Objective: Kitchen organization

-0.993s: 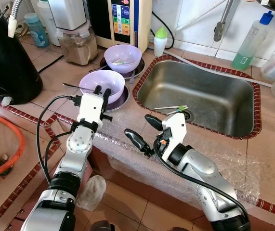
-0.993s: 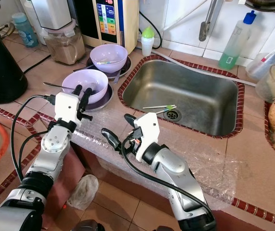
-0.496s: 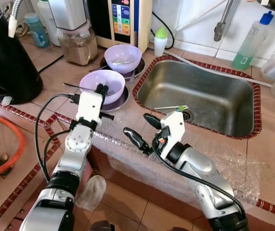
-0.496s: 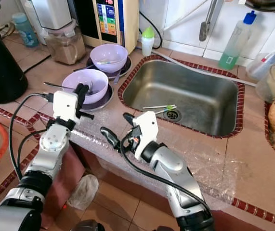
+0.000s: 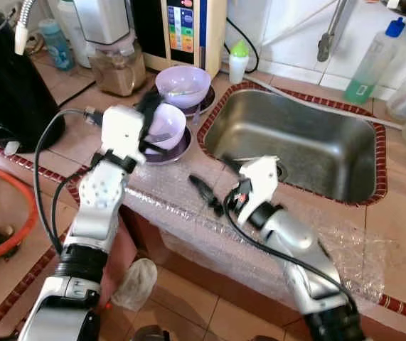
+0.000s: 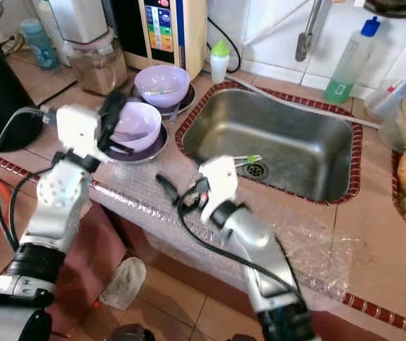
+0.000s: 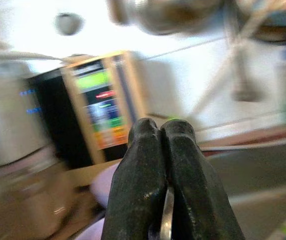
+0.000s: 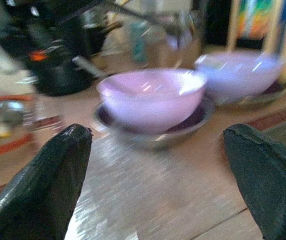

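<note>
The near pale-lilac plastic bowl (image 5: pixel 166 122) sits in a dark shallow metal dish (image 5: pixel 178 150) on the terracotta-tiled counter (image 5: pixel 92 106), at about nine o'clock from the stainless steel sink basin (image 5: pixel 309 142). A second lilac bowl (image 5: pixel 183 84) of the same kind stands on its own dark plate just beyond it, toward twelve o'clock, in front of the microwave oven with a coloured button panel (image 5: pixel 185 28). The left gripper (image 5: pixel 148 108) is raised above the near bowl's rim; in the left wrist view its two black fingers (image 7: pixel 141 180) are pressed together, with a thin silvery sliver (image 7: pixel 166 225) showing between them low down, too blurred to identify. The right gripper (image 5: pixel 213 186) hovers over the counter edge covered with clear bubble wrap (image 5: pixel 188 213), at roughly seven o'clock from the sink, and its fingers (image 8: pixel 52 175) are spread wide, framing the near bowl in the right wrist view. A green-handled utensil (image 5: pixel 259 159) lies in the sink by the drain. A black kettle (image 5: pixel 7 82) stands at the far left, a green-capped small bottle (image 5: pixel 239 59) and a clear bottle of green liquid (image 5: pixel 371 64) along the back wall.
</note>
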{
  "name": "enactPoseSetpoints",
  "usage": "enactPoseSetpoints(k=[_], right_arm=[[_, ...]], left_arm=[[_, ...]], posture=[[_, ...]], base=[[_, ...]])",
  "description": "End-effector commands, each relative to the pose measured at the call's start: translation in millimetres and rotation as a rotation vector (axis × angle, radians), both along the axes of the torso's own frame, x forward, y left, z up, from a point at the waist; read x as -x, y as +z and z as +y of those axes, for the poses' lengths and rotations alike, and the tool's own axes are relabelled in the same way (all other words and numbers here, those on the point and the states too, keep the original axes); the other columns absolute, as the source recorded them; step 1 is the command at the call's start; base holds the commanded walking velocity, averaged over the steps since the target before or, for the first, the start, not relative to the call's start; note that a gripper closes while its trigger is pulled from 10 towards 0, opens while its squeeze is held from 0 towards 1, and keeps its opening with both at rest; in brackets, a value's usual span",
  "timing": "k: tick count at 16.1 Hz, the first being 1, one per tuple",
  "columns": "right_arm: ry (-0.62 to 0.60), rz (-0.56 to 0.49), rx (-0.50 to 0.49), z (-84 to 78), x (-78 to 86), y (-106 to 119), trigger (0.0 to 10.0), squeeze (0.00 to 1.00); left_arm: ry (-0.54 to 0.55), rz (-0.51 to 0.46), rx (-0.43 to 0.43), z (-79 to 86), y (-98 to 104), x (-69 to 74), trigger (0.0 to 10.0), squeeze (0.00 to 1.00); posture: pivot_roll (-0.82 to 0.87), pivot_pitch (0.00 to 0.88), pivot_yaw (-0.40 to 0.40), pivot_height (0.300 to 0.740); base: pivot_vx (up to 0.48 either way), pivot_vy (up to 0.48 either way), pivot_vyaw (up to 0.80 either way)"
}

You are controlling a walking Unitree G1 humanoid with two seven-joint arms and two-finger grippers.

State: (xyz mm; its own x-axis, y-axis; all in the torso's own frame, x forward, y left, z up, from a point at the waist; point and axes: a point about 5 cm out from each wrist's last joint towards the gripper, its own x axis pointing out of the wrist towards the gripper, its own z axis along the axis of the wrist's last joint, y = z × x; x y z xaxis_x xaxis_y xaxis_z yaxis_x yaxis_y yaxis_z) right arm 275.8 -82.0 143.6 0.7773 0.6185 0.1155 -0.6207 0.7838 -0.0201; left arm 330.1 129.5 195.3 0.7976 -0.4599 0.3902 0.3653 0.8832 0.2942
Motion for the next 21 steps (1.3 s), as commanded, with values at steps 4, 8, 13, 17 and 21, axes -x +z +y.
enactPoseSetpoints(k=[4,8,13,17,21], right_arm=[[-0.072,-0.193,0.184,-22.2,-16.9,15.1,10.0,0.0],[-0.078,-0.291,0.313,-33.2,-30.4,17.9,10.0,0.0],[-0.057,-0.305,0.314,-23.7,-38.8,15.4,0.0,0.0],[-0.059,-0.297,0.295,-25.7,-40.6,14.4,0.0,0.0],[-0.07,-0.308,0.309,-29.9,-41.1,13.0,0.0,0.0]], left_arm=[[-0.301,0.099,-0.084,-22.3,14.7,12.1,0.0,0.0],[-0.48,0.187,-0.119,-41.6,17.8,23.7,0.0,0.0],[-0.58,0.259,-0.138,-55.3,12.9,33.3,0.0,0.0],[-0.558,0.276,-0.161,-52.2,9.8,32.3,0.0,0.0],[-0.521,0.286,-0.192,-49.6,4.2,29.5,0.0,0.0]], posture=[[-0.01,0.008,0.035,0.74],[-0.02,0.009,0.045,0.74],[-0.01,0.008,0.055,0.74],[0.0,0.006,0.058,0.74],[-0.01,0.008,0.058,0.74]], base=[[0.0,0.0,0.0],[0.0,0.0,0.0],[0.0,0.0,0.0],[0.0,0.0,0.0],[0.0,0.0,0.0]])
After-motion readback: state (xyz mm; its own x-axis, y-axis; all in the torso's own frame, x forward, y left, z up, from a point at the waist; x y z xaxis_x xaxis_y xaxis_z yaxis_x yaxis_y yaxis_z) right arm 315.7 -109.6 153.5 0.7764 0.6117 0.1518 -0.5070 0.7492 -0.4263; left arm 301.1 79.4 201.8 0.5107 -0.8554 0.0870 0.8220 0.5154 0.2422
